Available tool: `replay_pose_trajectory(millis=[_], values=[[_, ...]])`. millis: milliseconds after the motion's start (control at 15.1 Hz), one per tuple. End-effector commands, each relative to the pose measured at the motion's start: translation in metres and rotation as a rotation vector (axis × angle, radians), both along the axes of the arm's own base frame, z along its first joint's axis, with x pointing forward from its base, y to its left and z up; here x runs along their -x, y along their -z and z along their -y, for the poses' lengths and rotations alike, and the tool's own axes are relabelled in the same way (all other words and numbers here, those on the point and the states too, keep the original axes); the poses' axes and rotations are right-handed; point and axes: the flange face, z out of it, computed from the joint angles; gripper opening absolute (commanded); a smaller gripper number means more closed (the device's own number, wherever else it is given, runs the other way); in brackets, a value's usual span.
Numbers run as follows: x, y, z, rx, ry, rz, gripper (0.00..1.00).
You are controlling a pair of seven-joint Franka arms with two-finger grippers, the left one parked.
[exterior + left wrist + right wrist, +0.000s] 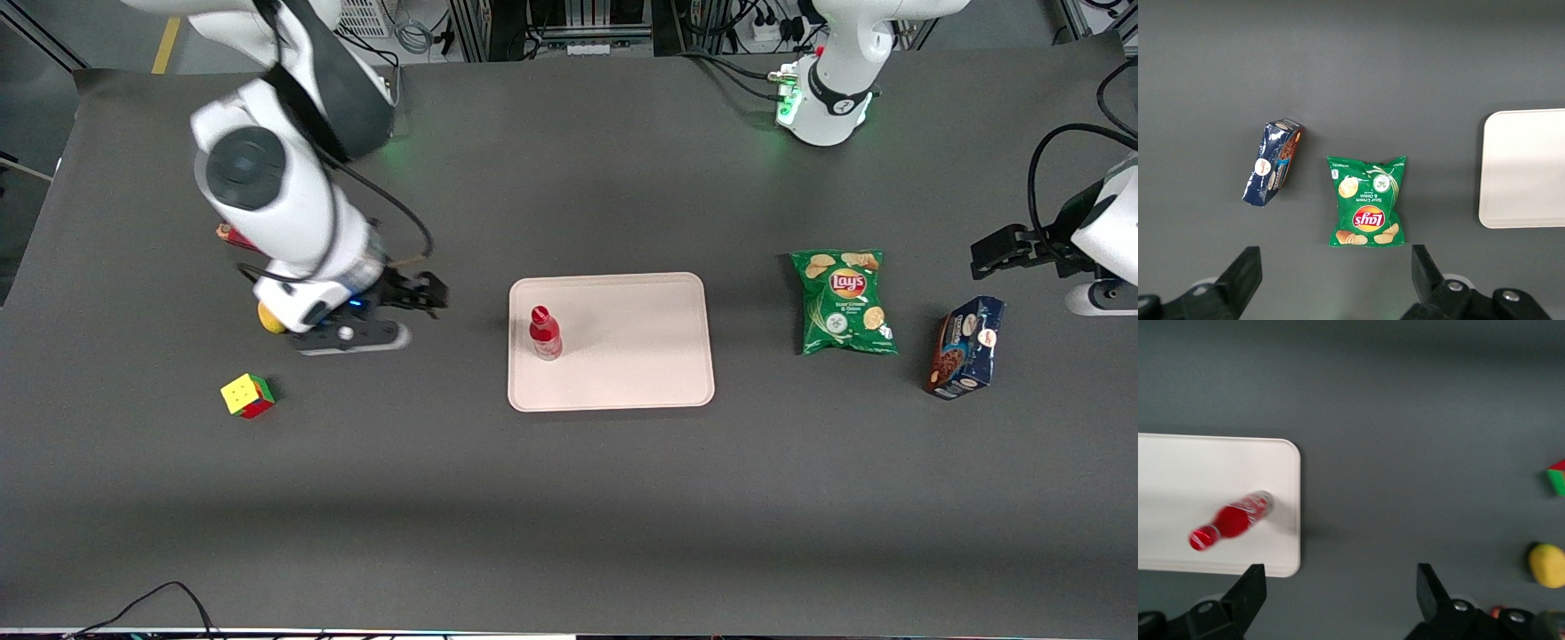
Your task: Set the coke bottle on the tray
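Observation:
The coke bottle (544,332) stands upright on the pale pinkish-beige tray (640,356), near the tray edge toward the working arm's end; it also shows on the tray in the right wrist view (1233,519). The tray (1178,467) lies flat mid-table. My gripper (428,296) is open and empty, above the bare table beside the tray, a short way off toward the working arm's end. Its fingers (1250,590) stand wide apart with only table between them.
A colour cube (248,396) and a yellow fruit (269,319) lie near the working arm. A green Lay's chip bag (844,301) and a dark blue cookie box (966,347) lie toward the parked arm's end. A red item (229,234) peeks out by the arm.

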Motion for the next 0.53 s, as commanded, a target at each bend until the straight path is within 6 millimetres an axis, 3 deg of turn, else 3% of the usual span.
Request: replay_pose_trajectory(millis=[0, 132, 265, 464], values=[[0.045, -0.037, 0.093, -0.029, -0.061, 0.013, 1.0], [0.067, -0.05, 0.133, -0.023, -0.064, 0.029, 1.0], [0.088, -0.057, 0.155, -0.015, -0.053, 0.02, 1.0], [0.105, -0.053, 0.186, -0.016, -0.079, -0.003, 1.0]])
